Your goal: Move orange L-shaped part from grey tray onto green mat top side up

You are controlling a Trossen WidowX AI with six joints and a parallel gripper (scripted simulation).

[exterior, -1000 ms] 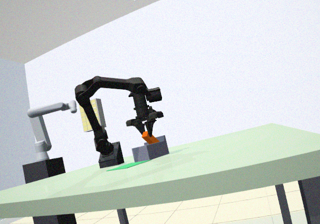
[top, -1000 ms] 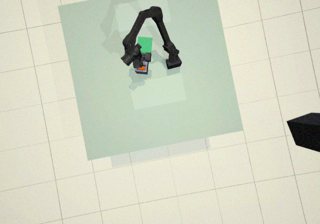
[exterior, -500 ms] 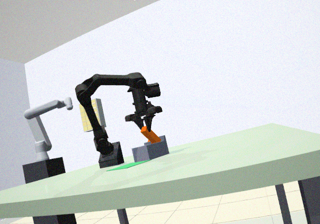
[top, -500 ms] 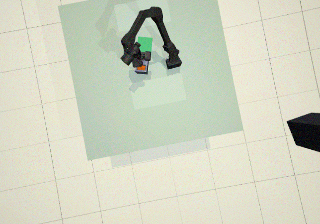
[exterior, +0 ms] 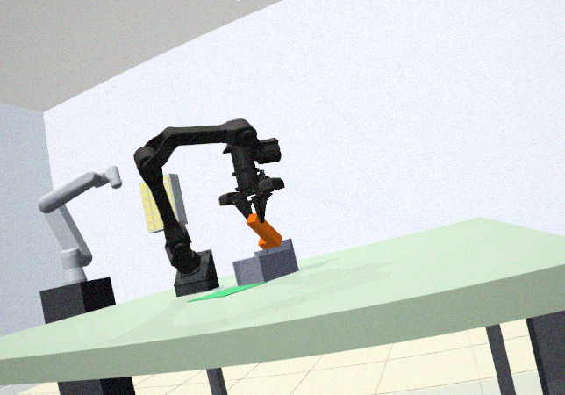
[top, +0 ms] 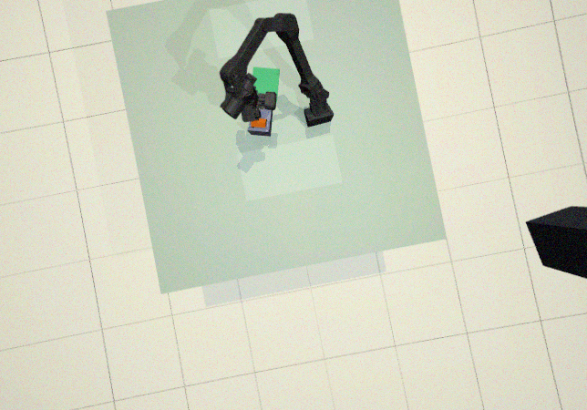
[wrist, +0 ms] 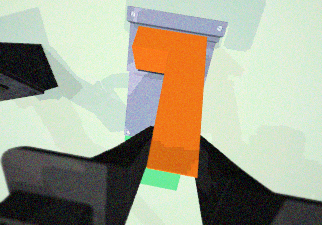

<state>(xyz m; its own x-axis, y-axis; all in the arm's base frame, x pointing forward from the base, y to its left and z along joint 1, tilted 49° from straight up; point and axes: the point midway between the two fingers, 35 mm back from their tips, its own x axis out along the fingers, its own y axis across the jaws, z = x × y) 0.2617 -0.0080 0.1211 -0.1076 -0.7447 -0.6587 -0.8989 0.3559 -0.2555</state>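
Part out of its pocket, mat still to reach

My fingers (exterior: 256, 219) are closed on the straight end of the orange part (top: 258, 123) (exterior: 265, 232) (wrist: 182, 93), which slants down from my grip, its L-shaped end lowest, above the tray (top: 252, 131) (exterior: 278, 267) (wrist: 175, 22). Pressing, pinching and, by my judgement, lifting clear are done, though I cannot tell how wide the gap beneath is. Left to do: carry it over to the green mat (top: 266, 79) (exterior: 225, 290) (wrist: 161, 179) on the bench (top: 303, 225) (exterior: 365, 285), level it top side up, set it flat and let go.
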